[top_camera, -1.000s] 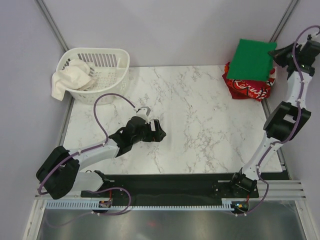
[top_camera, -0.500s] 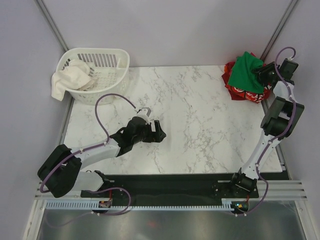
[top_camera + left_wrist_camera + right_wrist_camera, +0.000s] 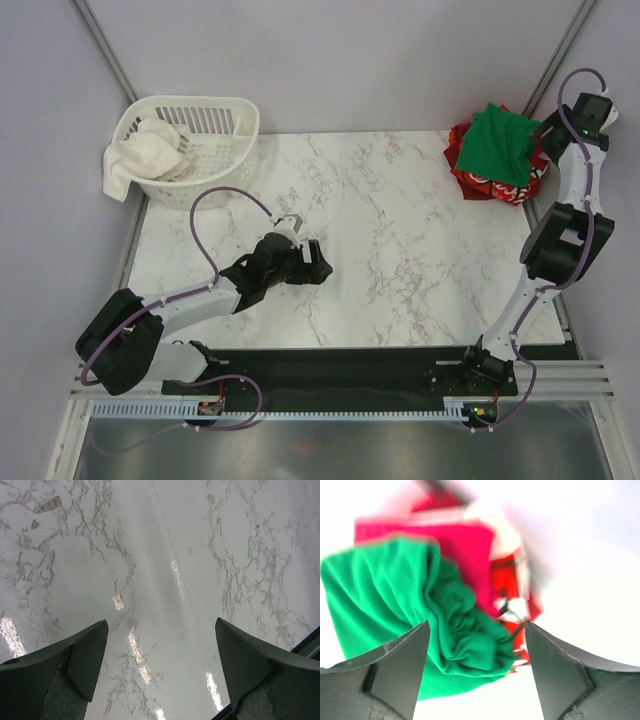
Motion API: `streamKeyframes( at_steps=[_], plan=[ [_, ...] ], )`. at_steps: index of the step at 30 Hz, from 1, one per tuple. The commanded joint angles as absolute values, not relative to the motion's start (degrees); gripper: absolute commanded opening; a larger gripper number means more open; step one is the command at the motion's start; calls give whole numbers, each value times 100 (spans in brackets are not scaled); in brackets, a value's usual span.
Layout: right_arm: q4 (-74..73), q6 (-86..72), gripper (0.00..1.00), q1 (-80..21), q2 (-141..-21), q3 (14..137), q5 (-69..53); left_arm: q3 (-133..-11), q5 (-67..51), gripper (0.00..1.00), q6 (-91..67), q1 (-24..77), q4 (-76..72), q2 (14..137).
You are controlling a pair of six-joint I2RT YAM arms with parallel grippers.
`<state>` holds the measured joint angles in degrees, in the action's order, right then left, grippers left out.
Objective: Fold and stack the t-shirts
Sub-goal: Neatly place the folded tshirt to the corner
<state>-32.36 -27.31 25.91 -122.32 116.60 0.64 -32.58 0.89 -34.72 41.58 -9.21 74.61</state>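
Right end effector (image 3: pixel 476 625) gapes (empty) near green t-shirt (image 3: pixel 385 595).

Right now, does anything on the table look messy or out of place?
Yes. The green shirt on top of the pile at the far right corner lies bunched and wrinkled, skewed over the red printed shirt beneath instead of flat. A white cloth also hangs over the rim of the basket.

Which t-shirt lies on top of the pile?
The green t-shirt: it lies crumpled on top, with the crimson one and the printed red one underneath.
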Motion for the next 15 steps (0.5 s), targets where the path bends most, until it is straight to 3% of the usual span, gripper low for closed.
streamKeyframes(
  at_steps=[1, 3, 6, 8, 12, 15],
  plan=[
    [-3357, -1926, 85, 2462, -11286, 12383, 2168, -3234, 26, 95, -3463, 4140, -1274, 7321],
    [-3366, -1724, 86, 2111, -11022, 12428, 2363, -3208, 35, 95, -3463, 4131, -1301, 7313],
    [-3182, -1915, 79, 1934, -10671, 12070, 1664, -3173, 44, 95, -3472, 4131, -1327, 7269],
    [-3050, -2196, 71, 1942, -10608, 11866, 881, -3155, 53, 95, -3480, 4131, -1354, 7260],
    [-2980, -2513, 39, 1934, -11055, 11760, -164, -3120, 70, 95, -3498, 4122, -1389, 7225],
    [-3023, -2610, 32, 1942, -11609, 11970, -606, -3120, 79, 95, -3489, 4131, -1398, 7233]
  ],
)
